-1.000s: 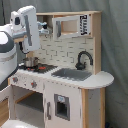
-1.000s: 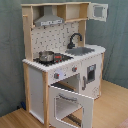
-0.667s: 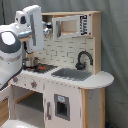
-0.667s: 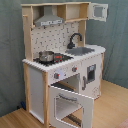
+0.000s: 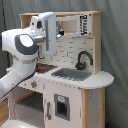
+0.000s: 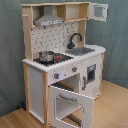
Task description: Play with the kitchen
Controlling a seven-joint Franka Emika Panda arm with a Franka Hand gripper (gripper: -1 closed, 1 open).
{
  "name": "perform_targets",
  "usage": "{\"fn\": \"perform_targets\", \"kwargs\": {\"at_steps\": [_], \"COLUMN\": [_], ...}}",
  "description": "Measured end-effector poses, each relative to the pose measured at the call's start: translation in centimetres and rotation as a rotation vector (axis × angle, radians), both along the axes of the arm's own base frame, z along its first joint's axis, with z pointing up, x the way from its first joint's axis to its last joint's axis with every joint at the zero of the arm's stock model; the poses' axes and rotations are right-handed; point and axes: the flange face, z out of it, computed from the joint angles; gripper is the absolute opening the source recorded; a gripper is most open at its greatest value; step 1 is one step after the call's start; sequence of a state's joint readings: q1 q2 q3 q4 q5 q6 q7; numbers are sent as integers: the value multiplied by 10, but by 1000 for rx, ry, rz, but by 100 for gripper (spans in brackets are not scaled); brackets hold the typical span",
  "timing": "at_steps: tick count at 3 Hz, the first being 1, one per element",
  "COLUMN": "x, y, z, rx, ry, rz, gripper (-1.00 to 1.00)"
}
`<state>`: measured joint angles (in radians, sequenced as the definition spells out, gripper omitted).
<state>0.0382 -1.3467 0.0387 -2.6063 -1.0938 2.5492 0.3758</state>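
In both exterior views the kitchen (image 5: 70, 75) (image 6: 65, 60) stands on a wooden floor (image 6: 112, 107) in front of a grey-green curtain (image 6: 117, 40). Take the sink (image 5: 71, 74) (image 6: 82, 50) as the landmark. A black faucet (image 5: 83, 59) (image 6: 75, 39) curves up just behind it, against a back panel patterned like white tiles. On the first exterior view's left of the sink, and on the second exterior view's left too, lies the red-black stovetop (image 6: 50, 59), with a small metal pot (image 6: 46, 55) on it. Above the stovetop hangs the grey hood (image 6: 49, 20). High above the sink, in the second exterior view, is an open wooden shelf, and beside it its own white framed door (image 6: 99, 11), swung open.

Below the stovetop, in the second exterior view, two red knobs (image 6: 56, 75) sit on the front panel, and under them the oven door (image 6: 70, 105) stands open. Below the sink is a white door with a dark window (image 6: 91, 73).

The arm (image 5: 22, 55) shows only in the first exterior view, big and white, on the first exterior view's left of the sink, in front of the stovetop. Its upper end (image 5: 44, 30) reaches up near the hood. I cannot tell whether the pincer is open or closed.
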Motion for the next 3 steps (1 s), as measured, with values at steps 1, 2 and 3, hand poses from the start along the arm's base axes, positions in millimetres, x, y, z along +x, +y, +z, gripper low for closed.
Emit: {"fn": "perform_targets", "kwargs": {"at_steps": [1,2,3], "x": [25,48,69], "y": [-3,1,6], "z": [-5,3,12], "rx": [-16,-40,-61], "ry": [37,61,81], "rz": [36,67,94], "gripper": [-100,-100,-100]}}
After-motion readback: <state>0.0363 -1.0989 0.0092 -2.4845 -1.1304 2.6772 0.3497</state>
